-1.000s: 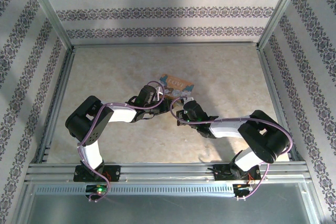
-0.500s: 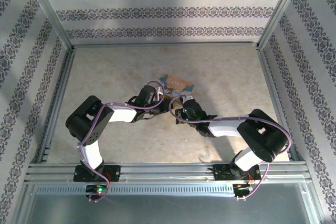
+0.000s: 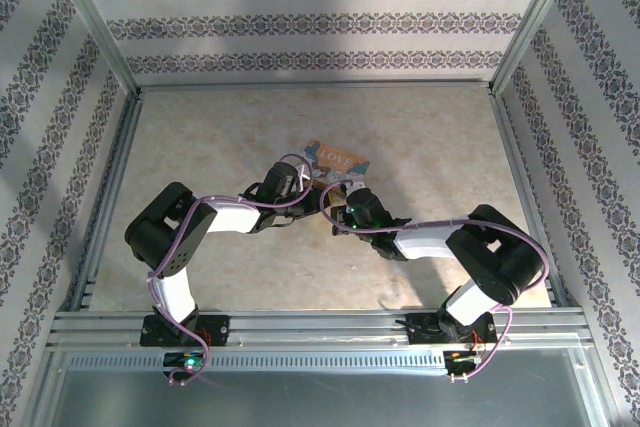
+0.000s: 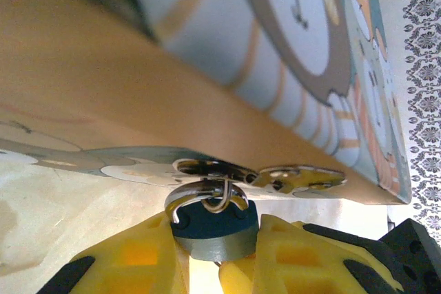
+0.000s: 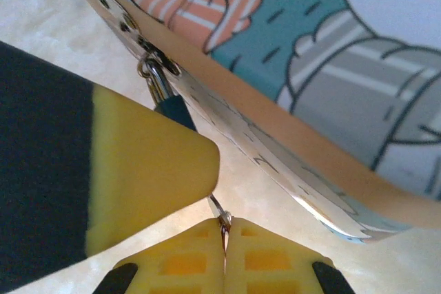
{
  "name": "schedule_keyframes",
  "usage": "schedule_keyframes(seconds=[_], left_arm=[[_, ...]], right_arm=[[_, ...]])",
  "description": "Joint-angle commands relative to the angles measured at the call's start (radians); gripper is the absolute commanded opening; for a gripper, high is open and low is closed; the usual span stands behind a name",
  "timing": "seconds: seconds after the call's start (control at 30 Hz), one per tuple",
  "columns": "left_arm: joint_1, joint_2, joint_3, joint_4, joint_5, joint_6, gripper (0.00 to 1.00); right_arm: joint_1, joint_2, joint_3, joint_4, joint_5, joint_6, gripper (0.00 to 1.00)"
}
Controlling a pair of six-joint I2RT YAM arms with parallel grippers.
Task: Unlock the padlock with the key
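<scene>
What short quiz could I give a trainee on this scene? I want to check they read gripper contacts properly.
1. True or false: the left gripper grips the small blue padlock by its body.
2. The face of the orange-brown rectangular box shows: A) cartoon figures; B) a number dial; C) nothing.
3. Fill in: the jaws of the right gripper are ____.
Key: 1 true; 2 A; 3 shut.

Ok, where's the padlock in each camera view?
Top external: padlock near frame centre, small.
Left wrist: the box's orange edge slants across the upper half.
Right wrist: the box's cartoon face takes the upper right.
Shared landmark: the padlock's blue body by the box's edge, both wrist views.
</scene>
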Motion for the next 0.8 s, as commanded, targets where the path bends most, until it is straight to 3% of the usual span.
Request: schedule_keyframes(seconds=[0.0,0.77], left_arm=[[-0.015,0.008,0.019,0.06,0.031,-0.006,0.22],[-0.025,0.013,0.026,0.079,0.055,-0.042,0.22]], right_arm=[[-0.011,-0.005,-0.028,0.177,-0.05,0.024,0.0],[-0.111,0.122,0.01,0.439,-0.205,-0.004,0.0]])
